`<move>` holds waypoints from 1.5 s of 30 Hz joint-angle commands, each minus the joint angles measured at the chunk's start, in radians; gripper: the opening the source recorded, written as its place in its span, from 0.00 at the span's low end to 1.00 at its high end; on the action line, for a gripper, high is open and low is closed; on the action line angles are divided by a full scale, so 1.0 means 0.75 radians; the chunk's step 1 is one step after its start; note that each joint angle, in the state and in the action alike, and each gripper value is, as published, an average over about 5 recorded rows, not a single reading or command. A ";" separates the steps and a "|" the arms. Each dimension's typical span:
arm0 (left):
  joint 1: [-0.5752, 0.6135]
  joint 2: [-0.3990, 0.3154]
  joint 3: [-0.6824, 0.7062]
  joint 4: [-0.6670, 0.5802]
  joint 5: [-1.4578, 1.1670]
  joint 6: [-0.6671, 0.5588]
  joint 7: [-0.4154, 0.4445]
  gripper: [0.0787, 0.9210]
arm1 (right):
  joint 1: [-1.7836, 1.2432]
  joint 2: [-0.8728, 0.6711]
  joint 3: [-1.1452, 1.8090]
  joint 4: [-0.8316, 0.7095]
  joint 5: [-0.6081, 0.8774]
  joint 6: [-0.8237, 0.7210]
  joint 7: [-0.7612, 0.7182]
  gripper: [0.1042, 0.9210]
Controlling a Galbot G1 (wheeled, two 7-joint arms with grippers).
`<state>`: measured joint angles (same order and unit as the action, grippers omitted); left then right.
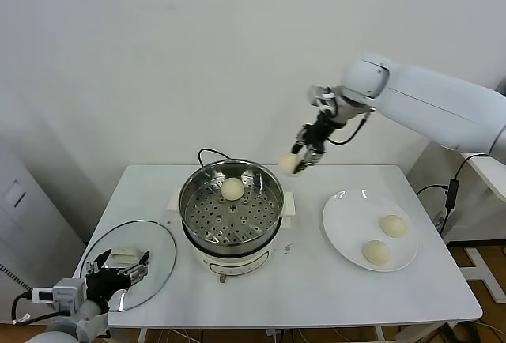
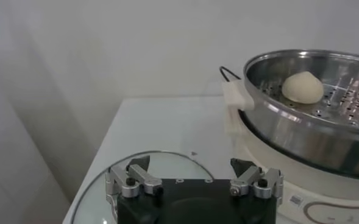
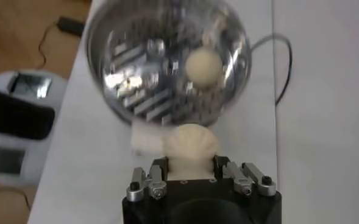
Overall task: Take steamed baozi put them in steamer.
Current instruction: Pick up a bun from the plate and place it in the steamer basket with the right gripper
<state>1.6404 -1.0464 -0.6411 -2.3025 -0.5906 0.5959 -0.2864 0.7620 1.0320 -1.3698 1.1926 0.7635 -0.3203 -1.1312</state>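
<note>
The right gripper [image 1: 298, 163] hangs in the air just past the far right rim of the steamer [image 1: 231, 199], its fingers closed on a steamed baozi [image 3: 192, 148]. The right wrist view shows the bun pinched between the fingers, bulging a little around them, with the steel basket spread out beyond it. One bun [image 1: 232, 189] already lies on the perforated floor, toward the far side of the basket. Two more [image 1: 393, 225] [image 1: 376, 252] wait on the white plate [image 1: 340, 224] at the right of the desk [image 1: 316, 280].

The step in hand looks like the carry into the basket. To do it well, the held bun should clear the rim before any descent, since it now sits beside the rim, not over the floor. A free patch toward the near or left part of the basket seems the better target, leaving room for the remaining two and keeping clear of the bun already there. The dough appears soft, so a low release close to the floor would likely avoid a bounce or roll, and the grip should not tighten further.

The left gripper [image 1: 118, 272] is parked at the near left, over the glass lid [image 1: 158, 260], its fingers apart and holding nothing.
</note>
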 commanded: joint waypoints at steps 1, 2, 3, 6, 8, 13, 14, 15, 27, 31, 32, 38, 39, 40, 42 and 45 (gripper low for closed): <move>0.000 0.001 0.001 0.000 0.000 -0.001 0.001 0.88 | 0.043 0.176 -0.041 0.065 0.216 -0.162 0.168 0.44; 0.001 0.001 0.001 0.000 0.000 -0.001 0.001 0.88 | 0.025 0.197 -0.036 0.066 0.218 -0.173 0.194 0.44; 0.001 0.002 0.000 0.000 0.000 -0.001 0.001 0.88 | 0.004 0.218 -0.030 0.066 0.220 -0.184 0.223 0.44; 0.001 0.003 -0.002 0.000 -0.001 -0.002 0.001 0.88 | -0.061 0.271 -0.011 0.063 0.224 -0.230 0.307 0.44; 0.002 0.004 -0.003 0.000 -0.002 -0.003 0.001 0.88 | -0.095 0.299 -0.003 0.060 0.225 -0.258 0.349 0.44; 0.004 0.003 -0.005 0.000 -0.004 -0.004 0.001 0.88 | -0.169 0.343 -0.001 0.060 0.219 -0.311 0.438 0.44; 0.004 0.003 -0.005 0.000 -0.004 -0.005 0.001 0.88 | -0.181 0.347 -0.001 0.061 0.220 -0.318 0.454 0.44; 0.004 0.003 -0.005 0.000 -0.004 -0.005 0.001 0.88 | -0.193 0.350 0.000 0.063 0.221 -0.326 0.471 0.44; 0.000 0.003 -0.007 0.000 -0.008 -0.005 0.001 0.88 | -0.298 0.395 0.018 0.022 0.231 -0.369 0.642 0.44; 0.002 0.002 -0.009 0.000 -0.009 -0.006 0.001 0.88 | -0.336 0.415 0.029 -0.015 0.224 -0.370 0.670 0.44; 0.003 0.003 -0.010 0.000 -0.010 -0.006 0.002 0.88 | -0.344 0.421 0.032 -0.025 0.223 -0.369 0.674 0.44; 0.005 0.005 -0.015 0.000 -0.017 -0.009 0.002 0.88 | -0.382 0.448 0.042 -0.063 0.218 -0.364 0.677 0.44; 0.005 0.005 -0.015 0.000 -0.017 -0.009 0.002 0.88 | -0.387 0.452 0.043 -0.068 0.215 -0.363 0.679 0.44; 0.005 0.005 -0.015 0.000 -0.017 -0.009 0.002 0.88 | -0.392 0.455 0.043 -0.073 0.213 -0.363 0.681 0.44; 0.005 0.004 -0.016 0.000 -0.017 -0.010 0.002 0.88 | -0.401 0.462 0.046 -0.082 0.209 -0.361 0.685 0.44; 0.007 0.004 -0.017 0.000 -0.018 -0.011 0.002 0.88 | -0.414 0.470 0.051 -0.092 0.208 -0.359 0.687 0.45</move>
<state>1.6451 -1.0440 -0.6536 -2.3025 -0.6035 0.5879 -0.2850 0.4757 1.3732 -1.3338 1.1396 0.9201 -0.5832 -0.6396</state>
